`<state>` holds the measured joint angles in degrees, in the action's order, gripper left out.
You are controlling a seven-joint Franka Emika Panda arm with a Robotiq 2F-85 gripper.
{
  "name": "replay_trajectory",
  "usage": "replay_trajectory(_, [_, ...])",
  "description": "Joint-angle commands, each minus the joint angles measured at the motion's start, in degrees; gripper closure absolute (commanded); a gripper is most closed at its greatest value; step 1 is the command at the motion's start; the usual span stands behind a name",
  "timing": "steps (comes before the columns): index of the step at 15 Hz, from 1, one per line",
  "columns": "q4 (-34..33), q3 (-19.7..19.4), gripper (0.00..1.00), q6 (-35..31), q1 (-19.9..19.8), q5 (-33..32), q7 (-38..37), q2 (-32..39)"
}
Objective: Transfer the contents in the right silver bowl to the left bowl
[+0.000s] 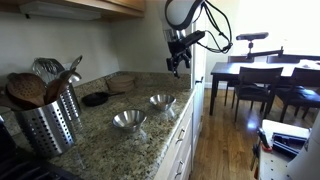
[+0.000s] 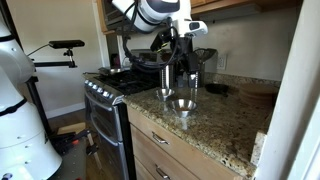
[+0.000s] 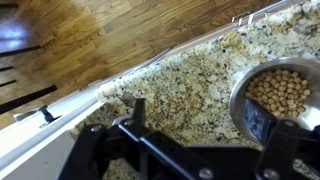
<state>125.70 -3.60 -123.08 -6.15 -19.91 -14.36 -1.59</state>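
The right silver bowl [image 1: 162,101] [image 2: 182,104] stands on the speckled granite counter. In the wrist view its rim [image 3: 236,100] shows at the right edge, and it holds tan chickpeas [image 3: 283,92]. The left bowl [image 1: 128,120] [image 2: 165,94], a shiny twin, stands beside it, closer to the utensil holder. My gripper [image 1: 178,66] [image 2: 183,78] [image 3: 200,115] hangs open in the air above the right bowl. Nothing is between its fingers. One finger pad [image 3: 262,118] overlaps the bowl's near rim in the wrist view.
A perforated steel utensil holder [image 1: 45,122] with wooden spoons stands at the counter's stove end. A flat black pan [image 1: 95,98] lies by the wall. The counter's front edge [image 3: 90,95] drops to a wooden floor. A dining table and chairs [image 1: 262,75] stand beyond.
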Motion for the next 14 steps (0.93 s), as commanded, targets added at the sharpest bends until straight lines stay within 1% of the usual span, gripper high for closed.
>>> replay_trajectory(1, [-0.4, -1.4, 0.00, -1.7, -0.2, 3.3, 5.8, 0.6])
replay_trajectory(4, [-0.2, -1.6, 0.00, -1.6, 0.0, 5.5, 9.6, 0.3])
replay_trajectory(6, [-0.1, -1.6, 0.00, -2.2, 0.1, 8.5, 13.0, 0.5])
replay_trajectory(10, [-0.7, -1.5, 0.00, -2.2, 0.2, 12.5, 18.6, 2.1])
replay_trajectory(14, [-1.5, -1.4, 0.00, -2.1, 0.2, 14.3, 21.7, 4.8])
